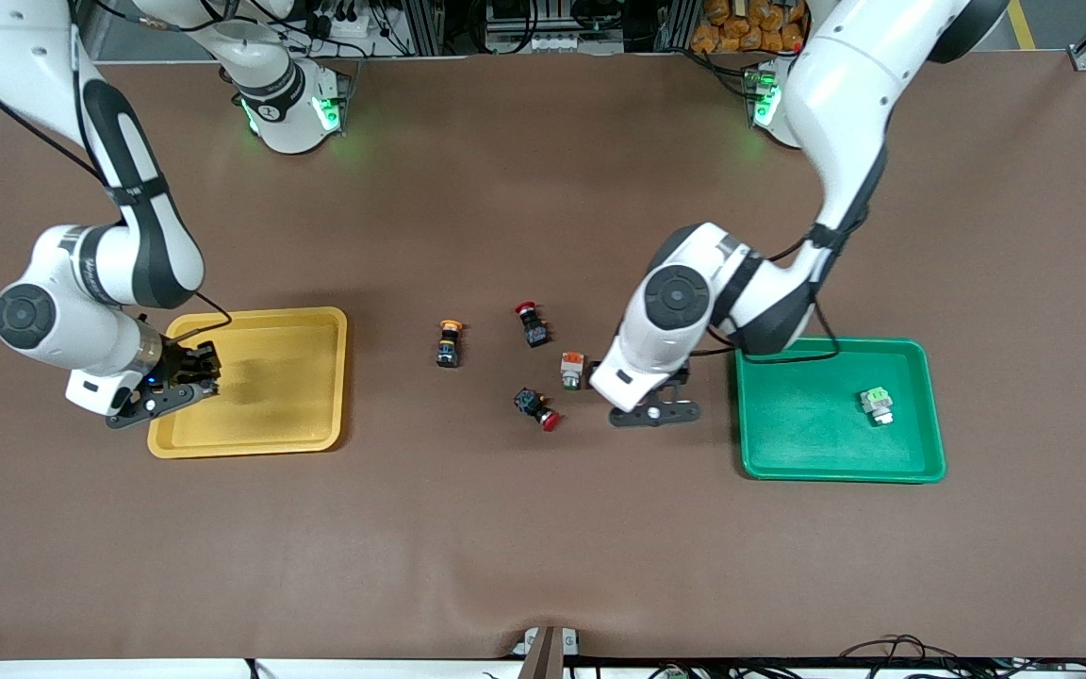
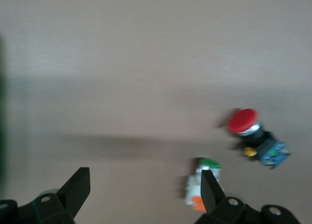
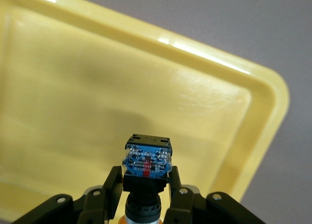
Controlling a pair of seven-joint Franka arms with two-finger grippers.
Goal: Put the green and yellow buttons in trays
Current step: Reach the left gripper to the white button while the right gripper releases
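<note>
Right wrist view shows the right gripper [image 3: 141, 197] clamped on a black-bodied button [image 3: 146, 168] above the yellow tray [image 3: 214, 68]; released from that height, it could bounce or roll toward the rim. That arm bends low over the tray's outer end. The left gripper [image 2: 144, 194], fingers spread and empty, hangs over the worktop [image 1: 543, 528] between the green tray [image 1: 760, 453], which holds a light-green button [image 1: 877, 405], and the green-capped white button [image 1: 571, 370]; the red-capped button [image 1: 537, 406] nearby risks being knocked.

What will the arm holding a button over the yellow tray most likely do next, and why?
Probably lower and open. The right gripper is shut on a black button over the yellow tray, which looks empty below it.
</note>
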